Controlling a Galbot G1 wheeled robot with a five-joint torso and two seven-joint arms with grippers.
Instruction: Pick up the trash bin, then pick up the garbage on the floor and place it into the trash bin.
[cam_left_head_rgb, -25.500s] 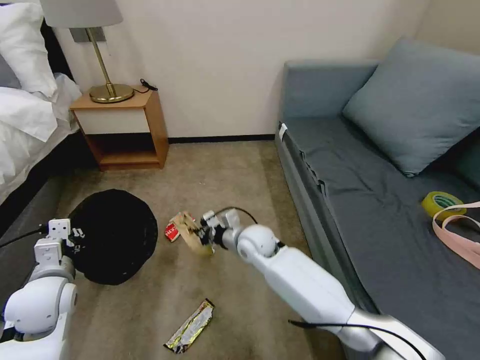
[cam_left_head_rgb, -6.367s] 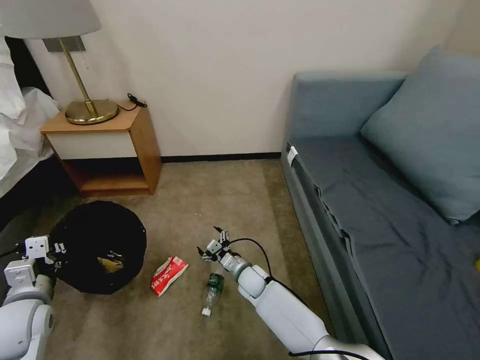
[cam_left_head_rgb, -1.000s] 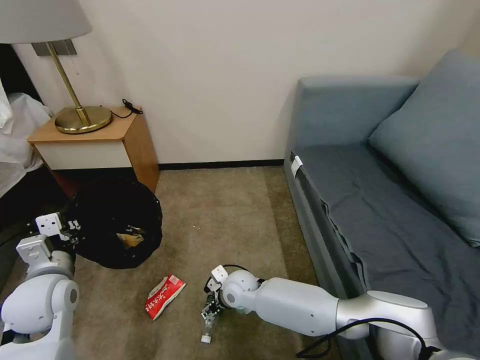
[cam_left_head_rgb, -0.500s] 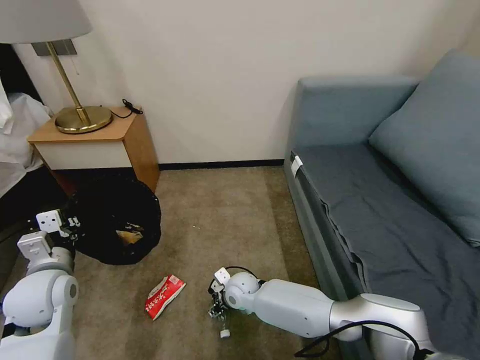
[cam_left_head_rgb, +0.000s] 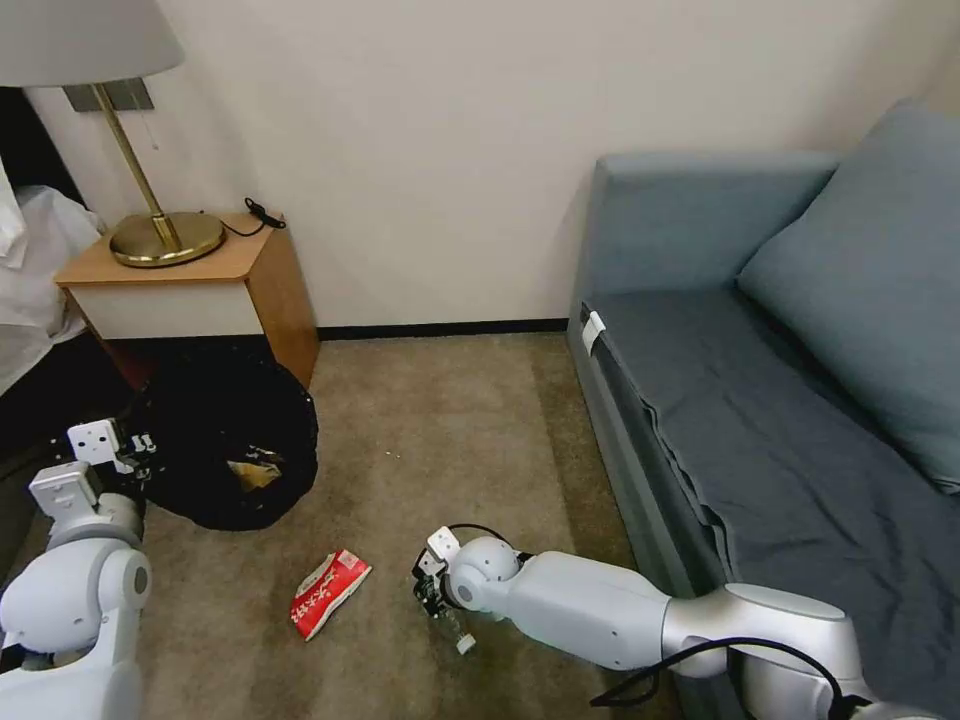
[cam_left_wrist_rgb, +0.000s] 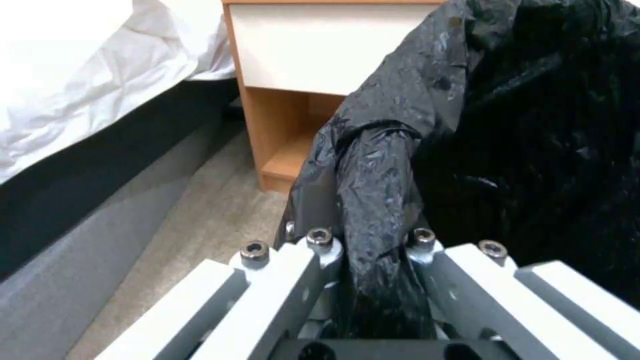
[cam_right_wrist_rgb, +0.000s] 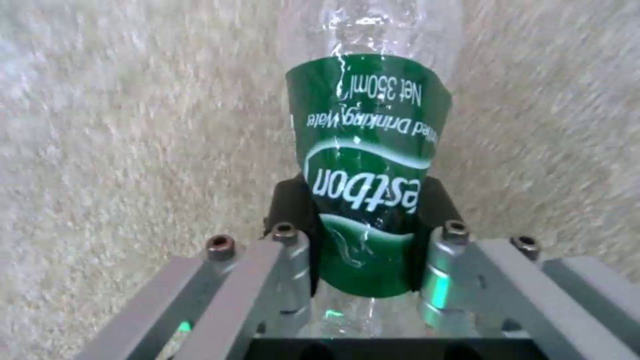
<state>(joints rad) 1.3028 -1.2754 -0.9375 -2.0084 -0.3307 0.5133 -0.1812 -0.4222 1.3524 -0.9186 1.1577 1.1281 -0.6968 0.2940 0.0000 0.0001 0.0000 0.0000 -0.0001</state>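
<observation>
The trash bin (cam_left_head_rgb: 225, 440), lined with a black bag, hangs at the left near the nightstand. My left gripper (cam_left_head_rgb: 128, 462) is shut on its bag rim (cam_left_wrist_rgb: 377, 210). Tan paper (cam_left_head_rgb: 253, 472) lies inside it. Low over the carpet, my right gripper (cam_left_head_rgb: 436, 600) is shut on a small clear bottle (cam_right_wrist_rgb: 367, 170) with a green label; the bottle's white cap (cam_left_head_rgb: 465, 646) points toward the near right. A red-and-white packet (cam_left_head_rgb: 328, 592) lies on the carpet to the left of the right gripper.
A wooden nightstand (cam_left_head_rgb: 190, 290) with a brass lamp (cam_left_head_rgb: 165, 235) stands behind the bin. A bed (cam_left_wrist_rgb: 80, 90) is at the far left. A blue-grey sofa (cam_left_head_rgb: 780, 420) with a cushion fills the right side. Open carpet (cam_left_head_rgb: 450, 430) lies between them.
My right gripper came down and closed on the bottle, its cap end swinging rightward. The left arm with the bin barely moved.
</observation>
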